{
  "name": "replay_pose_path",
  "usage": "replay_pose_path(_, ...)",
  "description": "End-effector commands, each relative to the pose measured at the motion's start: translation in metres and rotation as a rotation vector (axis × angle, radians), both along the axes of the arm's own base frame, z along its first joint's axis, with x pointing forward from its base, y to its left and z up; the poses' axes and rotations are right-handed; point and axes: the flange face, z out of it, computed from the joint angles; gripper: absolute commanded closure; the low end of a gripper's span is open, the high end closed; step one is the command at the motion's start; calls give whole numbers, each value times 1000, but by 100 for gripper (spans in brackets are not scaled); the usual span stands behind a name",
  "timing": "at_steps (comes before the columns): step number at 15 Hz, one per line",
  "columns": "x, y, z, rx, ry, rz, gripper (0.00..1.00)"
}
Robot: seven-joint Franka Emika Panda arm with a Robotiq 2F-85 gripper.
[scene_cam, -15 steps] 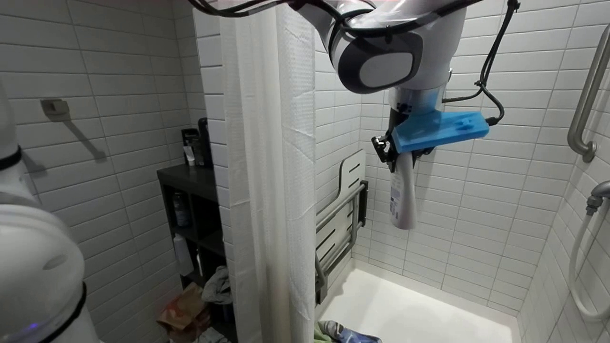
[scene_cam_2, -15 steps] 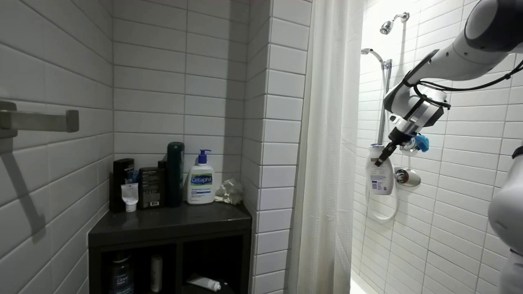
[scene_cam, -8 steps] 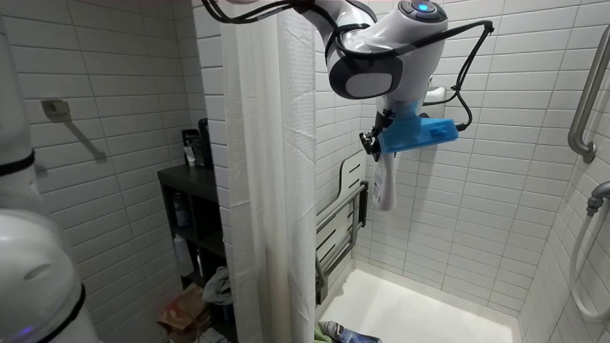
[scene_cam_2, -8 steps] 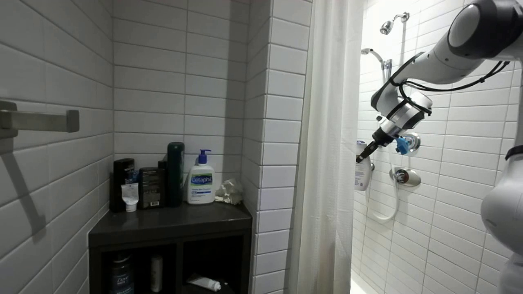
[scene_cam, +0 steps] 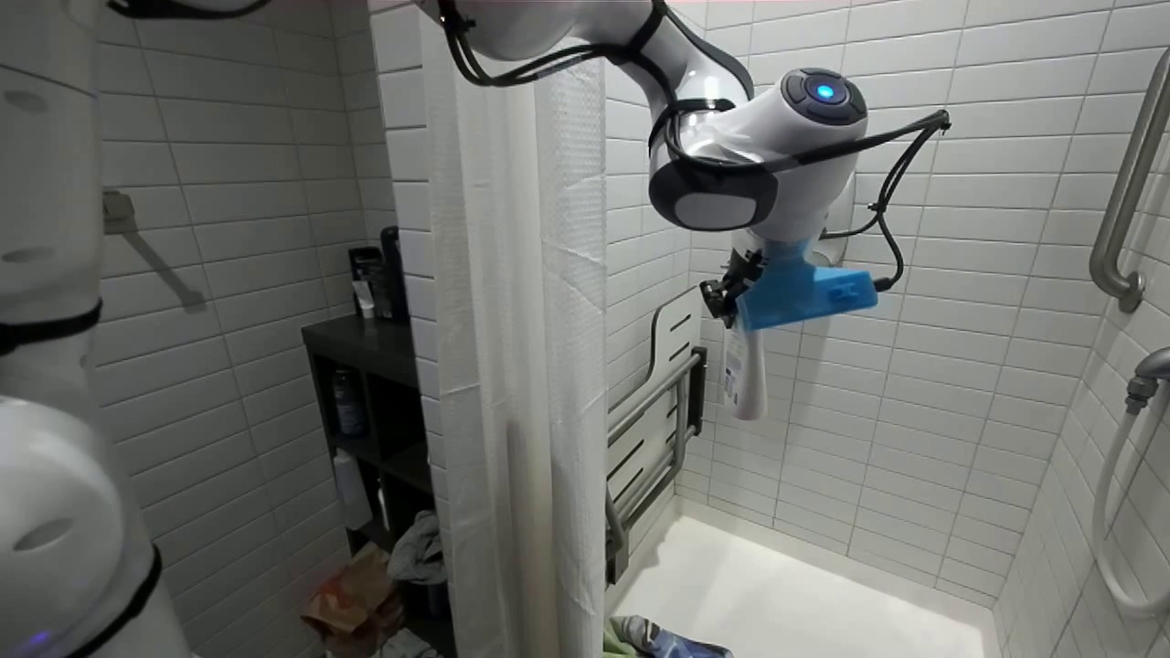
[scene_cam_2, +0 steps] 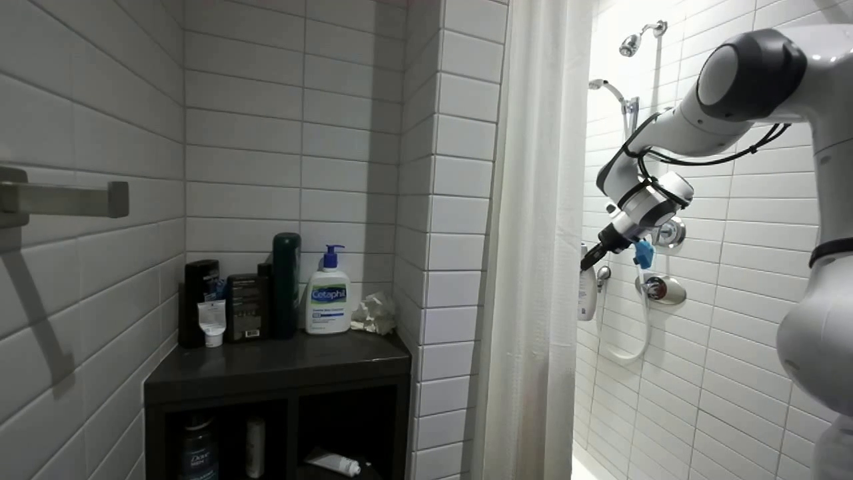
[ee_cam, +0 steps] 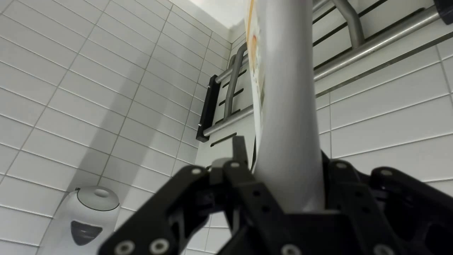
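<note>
My gripper (scene_cam: 727, 297) is shut on a white bottle (scene_cam: 748, 379). The bottle hangs upright in the air inside the tiled shower, well above the white floor. In an exterior view the gripper (scene_cam_2: 588, 264) holds the upper part of the bottle (scene_cam_2: 586, 297), whose left side is hidden behind the curtain (scene_cam_2: 533, 267). In the wrist view the gripper (ee_cam: 283, 159) has a finger (ee_cam: 240, 148) on each side of the bottle (ee_cam: 288, 88), seen edge-on. Its label is at the left edge. The blue camera mount hides part of the fingers in an exterior view.
A folded shower seat (ee_cam: 230, 122) is on the wall beside the bottle. The curtain (scene_cam: 512, 366) hangs between the shower and a dark shelf (scene_cam_2: 280, 363) with several bottles. A grab bar (scene_cam: 1129, 183), a hose (scene_cam: 1101, 512) and a wall dispenser (ee_cam: 88, 219) are around.
The arm has carried the bottle left in both exterior views, partly behind the curtain in an exterior view. Over the last half second it has lowered slightly. The grip is unchanged.
</note>
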Motion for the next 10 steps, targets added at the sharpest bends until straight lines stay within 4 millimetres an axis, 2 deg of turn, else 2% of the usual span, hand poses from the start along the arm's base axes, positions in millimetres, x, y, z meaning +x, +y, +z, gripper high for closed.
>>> replay_pose_path(1, 18, -7, -10, 2, 1, 0, 84)
replay_pose_path(5, 28, 11, -27, 30, 60, 45, 84)
replay_pose_path(10, 34, 36, -29, 90, 86, 102, 84)
